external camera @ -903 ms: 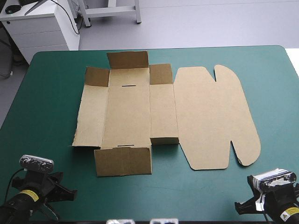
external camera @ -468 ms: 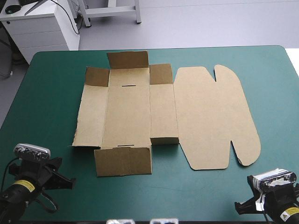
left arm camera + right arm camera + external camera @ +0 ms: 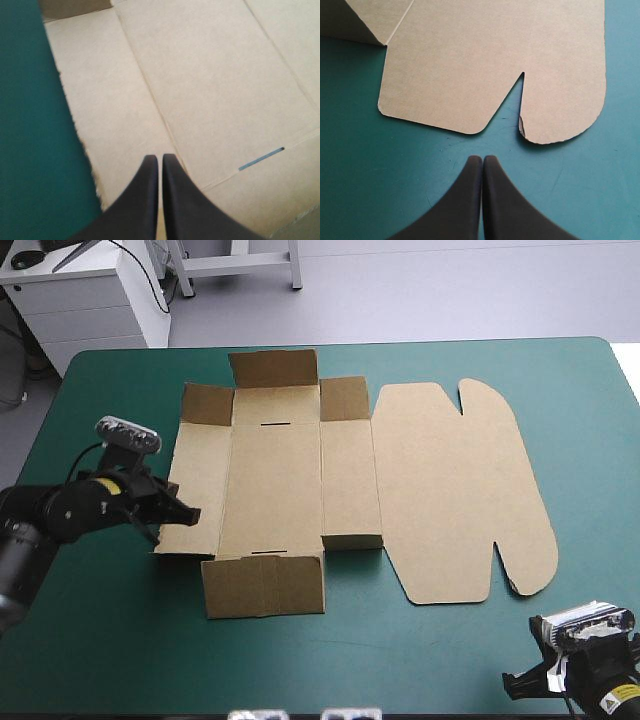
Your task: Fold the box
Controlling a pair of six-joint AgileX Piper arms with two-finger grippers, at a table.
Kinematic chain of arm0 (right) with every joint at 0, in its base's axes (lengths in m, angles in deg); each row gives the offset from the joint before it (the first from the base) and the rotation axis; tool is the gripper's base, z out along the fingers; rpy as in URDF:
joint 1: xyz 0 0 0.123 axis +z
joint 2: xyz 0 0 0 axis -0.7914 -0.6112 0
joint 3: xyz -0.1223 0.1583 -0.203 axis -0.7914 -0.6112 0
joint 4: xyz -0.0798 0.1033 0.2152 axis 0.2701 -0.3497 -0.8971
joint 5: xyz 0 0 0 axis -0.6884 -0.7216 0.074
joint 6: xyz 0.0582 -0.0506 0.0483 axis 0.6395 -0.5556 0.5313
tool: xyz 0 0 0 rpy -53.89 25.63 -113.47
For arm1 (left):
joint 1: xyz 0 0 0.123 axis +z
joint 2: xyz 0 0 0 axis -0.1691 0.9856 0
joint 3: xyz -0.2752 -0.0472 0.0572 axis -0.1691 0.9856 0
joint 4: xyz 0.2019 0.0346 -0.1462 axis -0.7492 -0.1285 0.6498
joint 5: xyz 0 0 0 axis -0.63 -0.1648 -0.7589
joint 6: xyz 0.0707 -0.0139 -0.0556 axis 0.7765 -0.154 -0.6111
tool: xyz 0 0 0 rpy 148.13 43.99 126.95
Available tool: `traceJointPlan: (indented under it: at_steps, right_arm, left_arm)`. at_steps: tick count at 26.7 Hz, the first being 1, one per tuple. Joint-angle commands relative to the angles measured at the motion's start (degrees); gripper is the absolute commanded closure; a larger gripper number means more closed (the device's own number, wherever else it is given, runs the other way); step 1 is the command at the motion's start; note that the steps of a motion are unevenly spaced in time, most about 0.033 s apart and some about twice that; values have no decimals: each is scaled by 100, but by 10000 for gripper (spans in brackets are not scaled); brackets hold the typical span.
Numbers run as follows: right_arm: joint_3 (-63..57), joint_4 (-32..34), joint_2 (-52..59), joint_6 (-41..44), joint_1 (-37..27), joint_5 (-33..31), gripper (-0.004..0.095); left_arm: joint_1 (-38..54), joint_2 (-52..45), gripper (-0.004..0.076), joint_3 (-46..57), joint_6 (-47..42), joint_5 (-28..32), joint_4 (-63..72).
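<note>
The brown box [image 3: 275, 485] lies as a flat cut sheet across the middle of the teal-green table, its rounded lid [image 3: 450, 490] spread to the right. The small flaps at its far left corner stand slightly raised. My left gripper [image 3: 190, 517] is shut and hovers over the near end of the box's left panel [image 3: 210, 85], just inside that panel's outer edge; its tips [image 3: 160, 157] point across the board toward a slot. My right gripper [image 3: 512, 686] rests shut near the table's front right corner, its tips [image 3: 482, 159] a short way before the notch in the lid [image 3: 485, 55].
A loose near flap [image 3: 264, 586] of the box reaches toward the front edge. Teal-green cover [image 3: 100, 640] shows to the left of the box, in front of it and past the lid. A white cabinet [image 3: 90, 300] stands beyond the far left corner.
My left arm has swung from the front left corner forward and right, ending with its gripper over the box's left panel. The right arm and the box have not moved.
</note>
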Motion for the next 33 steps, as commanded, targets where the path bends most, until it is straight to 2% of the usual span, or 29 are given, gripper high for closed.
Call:
traceJointPlan:
  at_steps: [1, 9, 17, 24, 26, 28, 31, 33]
  right_arm:
    - [191, -69, -68, -9, 21, 372, 922]
    - [191, -69, -68, -9, 21, 372, 922]
    - [191, -69, -68, -9, 21, 372, 922]
    - [191, -69, -68, -9, 21, 372, 922]
    - [191, -69, -68, -9, 21, 372, 922]
    - [191, -69, -68, -9, 21, 372, 922]
    - [191, -69, -68, -9, 21, 372, 922]
    - [191, -69, -68, -9, 21, 372, 922]
  left_arm:
    - [12, 603, 706, -667, 390, 208, 660]
    - [389, 1219, 706, -1075, 746, -92, 1100]
    - [2315, 1219, 706, -1075, 1559, -1209, 1778]
    - [3162, 1244, 697, -1075, 1536, -1193, 1882]
    - [3207, 1319, 657, -1075, 1536, -1204, 1872]
    - [3207, 1464, 583, -1075, 1536, -1299, 1872]
    - [3207, 1848, 367, -1075, 1536, -1574, 2024]
    - [3207, 2102, 253, -1075, 1536, -1583, 2222]
